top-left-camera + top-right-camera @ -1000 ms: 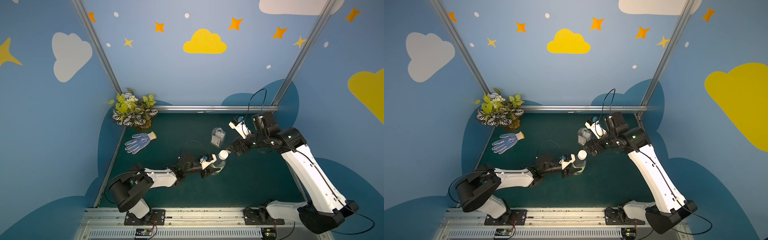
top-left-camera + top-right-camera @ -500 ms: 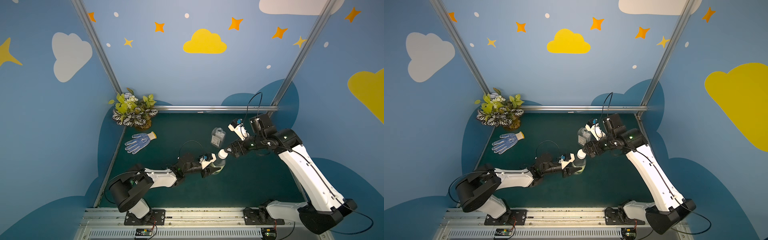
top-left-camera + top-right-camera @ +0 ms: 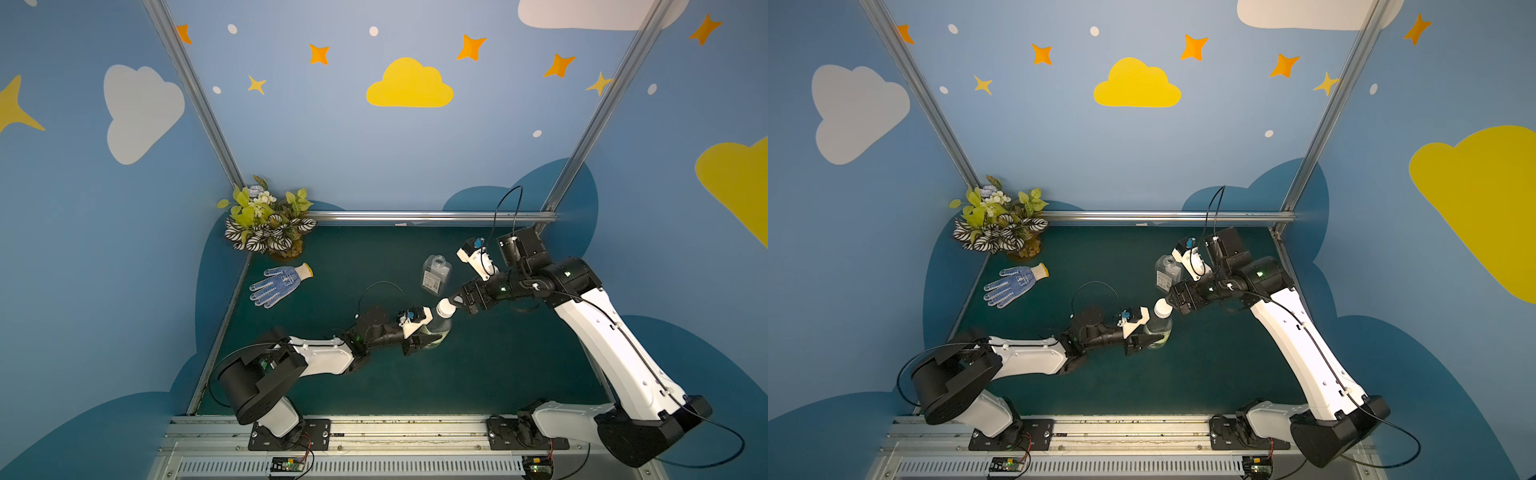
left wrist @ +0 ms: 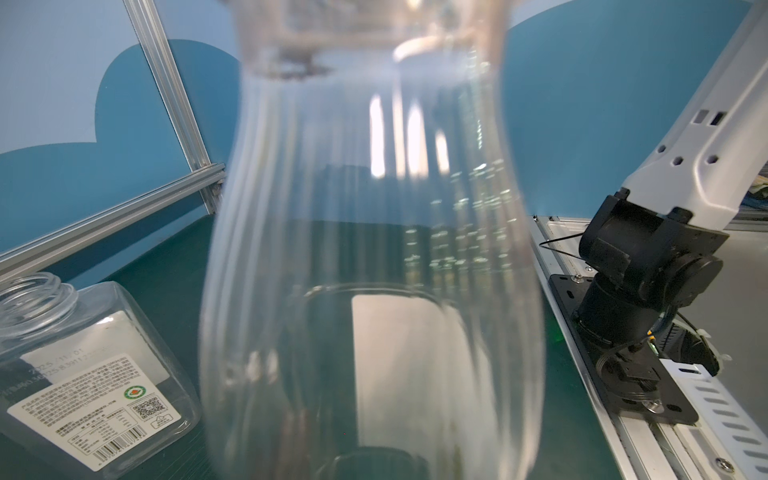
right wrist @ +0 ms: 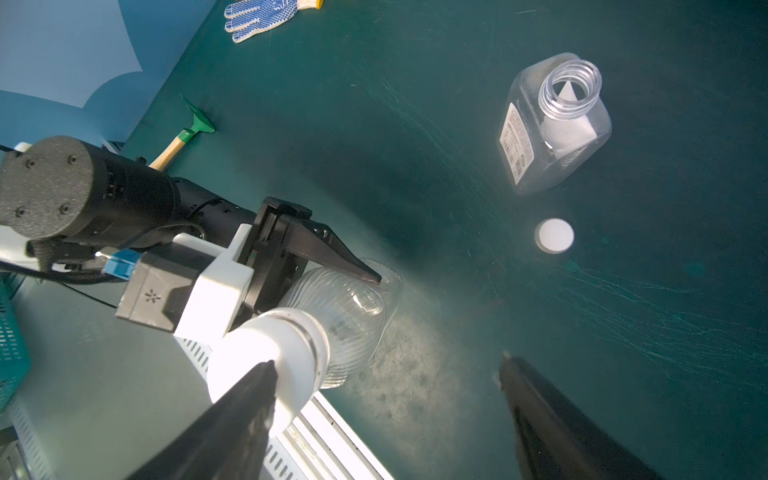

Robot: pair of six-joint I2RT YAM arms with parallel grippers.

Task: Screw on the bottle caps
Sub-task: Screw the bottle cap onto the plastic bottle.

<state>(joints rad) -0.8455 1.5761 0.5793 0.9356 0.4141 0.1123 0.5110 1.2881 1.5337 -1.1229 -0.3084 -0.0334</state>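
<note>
My left gripper is shut on the slim clear ribbed bottle, holding it upright on the green mat; the bottle fills the left wrist view. A white cap sits on its neck. My right gripper is open beside that cap. One finger overlaps the cap's top, the other stands well off to the side. A second white cap lies loose on the mat next to the squat square bottle, which stands uncapped.
A blue dotted glove lies at the left, with a potted plant in the back left corner. A small green tool with a wooden handle lies near the mat's left edge. The square bottle stands just behind both grippers.
My right gripper has barely moved, and was already beside the capped neck of the slim bottle. The left gripper and its bottle have stayed put.
</note>
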